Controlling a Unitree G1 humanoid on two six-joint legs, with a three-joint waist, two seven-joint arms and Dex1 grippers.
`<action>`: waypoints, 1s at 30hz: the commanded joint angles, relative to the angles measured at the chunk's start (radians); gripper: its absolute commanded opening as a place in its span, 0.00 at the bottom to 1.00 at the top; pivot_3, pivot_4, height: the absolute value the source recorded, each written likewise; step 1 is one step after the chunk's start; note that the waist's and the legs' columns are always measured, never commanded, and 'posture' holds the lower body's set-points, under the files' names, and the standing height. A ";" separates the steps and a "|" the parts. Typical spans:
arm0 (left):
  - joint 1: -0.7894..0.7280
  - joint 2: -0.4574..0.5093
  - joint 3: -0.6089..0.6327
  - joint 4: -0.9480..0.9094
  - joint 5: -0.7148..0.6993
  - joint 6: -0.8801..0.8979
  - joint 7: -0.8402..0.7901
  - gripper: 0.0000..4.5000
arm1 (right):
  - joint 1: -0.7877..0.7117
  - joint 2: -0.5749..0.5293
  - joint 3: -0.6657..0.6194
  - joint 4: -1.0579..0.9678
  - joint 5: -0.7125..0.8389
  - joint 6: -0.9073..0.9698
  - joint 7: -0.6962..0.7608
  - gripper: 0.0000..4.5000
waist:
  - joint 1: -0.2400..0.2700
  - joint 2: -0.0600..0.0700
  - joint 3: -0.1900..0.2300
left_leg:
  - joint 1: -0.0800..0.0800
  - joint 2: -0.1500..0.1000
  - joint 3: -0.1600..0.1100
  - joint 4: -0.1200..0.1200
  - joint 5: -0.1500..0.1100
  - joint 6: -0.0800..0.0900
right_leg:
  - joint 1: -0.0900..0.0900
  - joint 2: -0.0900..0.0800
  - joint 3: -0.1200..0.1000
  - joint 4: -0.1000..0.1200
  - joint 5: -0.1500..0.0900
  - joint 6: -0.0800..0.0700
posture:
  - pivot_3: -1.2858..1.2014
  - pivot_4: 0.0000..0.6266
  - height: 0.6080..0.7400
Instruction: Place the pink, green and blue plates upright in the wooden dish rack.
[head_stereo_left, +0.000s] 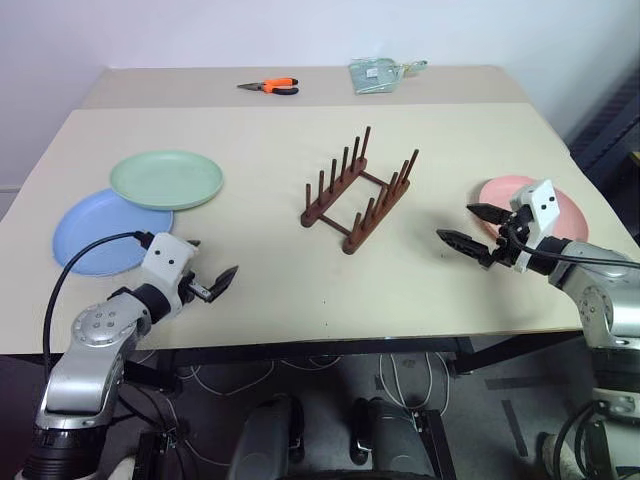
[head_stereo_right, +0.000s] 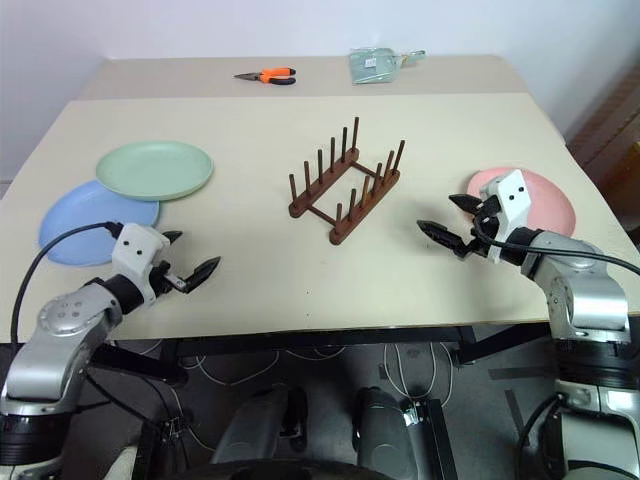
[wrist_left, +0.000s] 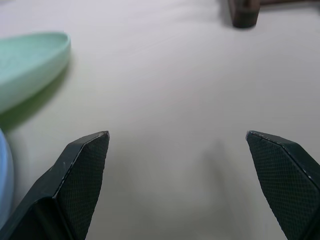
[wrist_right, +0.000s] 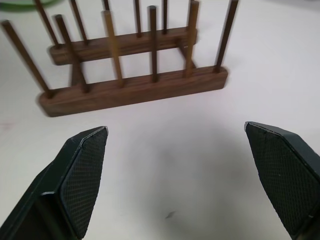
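Observation:
The pale green plate (head_stereo_left: 166, 179) lies flat at the table's left, its rim overlapping the light blue plate (head_stereo_left: 95, 235) nearer to me. At the far right the pink plate (head_stereo_left: 572, 212) lies flat. The dark wooden dish rack (head_stereo_left: 358, 192) stands empty in the middle, set at a slant. My left gripper (head_stereo_left: 212, 258) hovers open over bare table, just right of the blue plate. My right gripper (head_stereo_left: 455, 222) is open too, above the pink plate's left edge and pointing at the rack (wrist_right: 135, 85). The left wrist view shows the green plate's rim (wrist_left: 30, 60).
Orange-handled pliers (head_stereo_left: 272, 86) and a clear packet (head_stereo_left: 375, 74) lie on the far table section. The table's front edge (head_stereo_left: 320, 335) runs just below both grippers. Bare tabletop separates the rack from the plates on either side.

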 joint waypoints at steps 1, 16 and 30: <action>-0.006 0.011 0.004 -0.055 -0.010 0.025 0.004 1.00 | 0.007 0.005 -0.031 -0.018 0.013 -0.009 -0.018 1.00 | -0.001 0.000 0.000 | 0.000 0.000 0.000 0.000 0.000 0.000 | 0.000 0.000 0.000 0.000 0.000 0.000 | 0.52 0.24 1.00; -0.043 -0.054 -0.213 -0.133 0.034 0.098 0.024 1.00 | 0.026 0.018 0.038 -0.066 -0.020 -0.035 -0.041 1.00 | 0.001 0.000 0.000 | 0.000 0.000 0.000 0.000 0.000 0.000 | 0.000 0.001 0.000 0.000 0.000 0.000 | 0.52 0.24 1.00; -0.382 -0.529 -0.563 0.416 0.298 0.024 0.293 1.00 | 0.069 -0.020 0.040 -0.152 -0.062 -0.033 -0.069 1.00 | 0.007 0.001 -0.001 | 0.002 -0.001 0.000 0.003 -0.001 0.003 | 0.004 0.000 0.000 -0.001 0.000 0.002 | 0.52 0.24 1.00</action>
